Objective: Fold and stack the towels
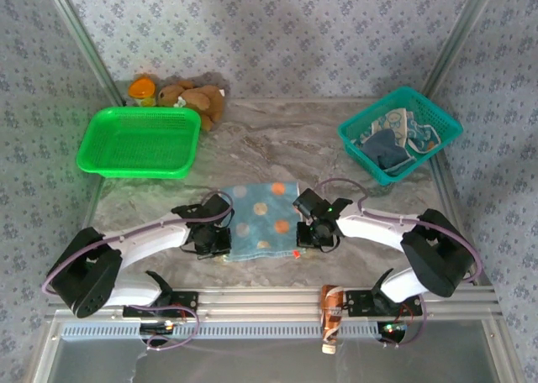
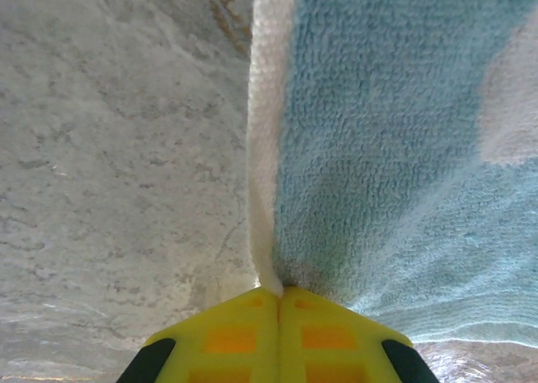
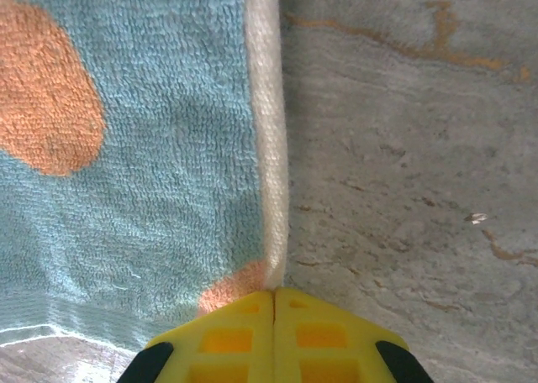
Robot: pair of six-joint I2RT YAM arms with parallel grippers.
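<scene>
On the table, top view: dotted towel lies flat between both arms; other towels sit in teal basket.
Left wrist view: left gripper jaws together, clamped on the towel's white hem (left edge).
Right wrist view: right gripper jaws together, pinching the right hem.

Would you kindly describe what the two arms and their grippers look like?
The left arm and right arm have white links with black joint housings and purplish cables looping alongside. The left gripper and right gripper have yellow fingers with orange recessed squares.
</scene>
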